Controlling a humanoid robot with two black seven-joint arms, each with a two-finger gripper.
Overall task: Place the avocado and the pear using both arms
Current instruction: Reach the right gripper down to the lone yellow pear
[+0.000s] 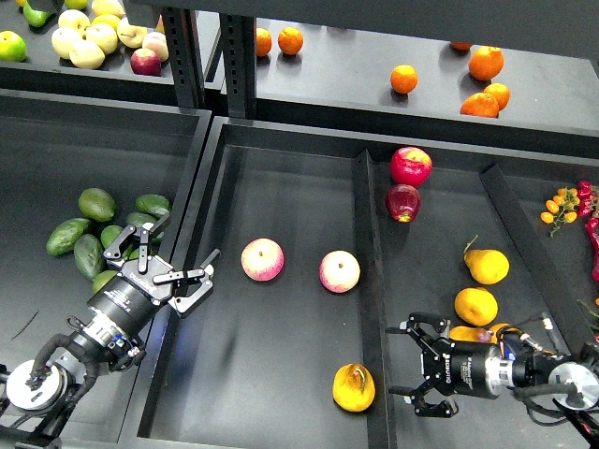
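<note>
Pear (354,387) lying loose in the centre bin nr its front-right edge by the divider, your right claw (417,366) spread wide just across that divider, avocados (96,204) piled in the left bin, your left claw (166,254) wide, empty, over the bin wall beside them, two pink apples (263,259) mid-bin w/ bare floor around.

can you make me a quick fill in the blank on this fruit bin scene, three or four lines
1. Both the left gripper and the right gripper are open and hold ____.
2. The pear in the middle bin lies closest to the ____ gripper.
3. The avocados lie in the bin on the robot's ____.
4. The two dark red apples lie near the divider on its ____ side.

Missing words: nothing; right; left; right
</note>
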